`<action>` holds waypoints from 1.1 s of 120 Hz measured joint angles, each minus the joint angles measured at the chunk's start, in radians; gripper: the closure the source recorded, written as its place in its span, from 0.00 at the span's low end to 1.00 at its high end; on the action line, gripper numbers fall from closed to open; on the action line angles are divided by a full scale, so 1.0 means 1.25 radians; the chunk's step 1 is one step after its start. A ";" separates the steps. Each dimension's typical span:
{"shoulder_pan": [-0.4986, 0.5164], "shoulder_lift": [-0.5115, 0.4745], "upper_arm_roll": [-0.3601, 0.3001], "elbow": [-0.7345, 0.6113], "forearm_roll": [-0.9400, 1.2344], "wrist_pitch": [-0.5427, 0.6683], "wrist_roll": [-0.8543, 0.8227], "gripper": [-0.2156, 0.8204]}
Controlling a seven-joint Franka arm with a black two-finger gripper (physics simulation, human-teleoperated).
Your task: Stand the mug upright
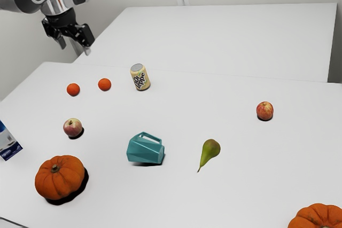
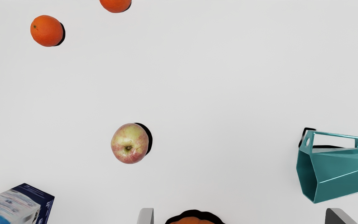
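Note:
The gripper [image 1: 75,46] hangs in the air at the exterior view's upper left, well away from the mug. A teal faceted mug [image 1: 145,149] lies on its side on the white table, its handle on the upper side. In the wrist view the mug [image 2: 340,174] shows its dark open mouth turned toward the apple, with the handle raised. Between the wide-apart fingertips of the gripper [image 2: 239,217] nothing is held; they stand open.
On the table [image 1: 214,110] are an apple [image 1: 72,127], a pumpkin [image 1: 60,178], two oranges [image 1: 73,89], a can [image 1: 140,77], a pear [image 1: 210,152] and a second apple [image 1: 265,110]. A carton [image 1: 7,143] and another pumpkin [image 1: 319,218] stand at the edges.

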 joint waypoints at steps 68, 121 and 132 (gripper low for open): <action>0.095 0.004 0.004 -0.155 -0.193 0.034 0.012 0.21; 0.165 0.112 0.005 -0.340 -0.528 0.051 0.019 0.21; 0.167 0.141 0.005 -0.344 -0.565 0.055 0.020 0.21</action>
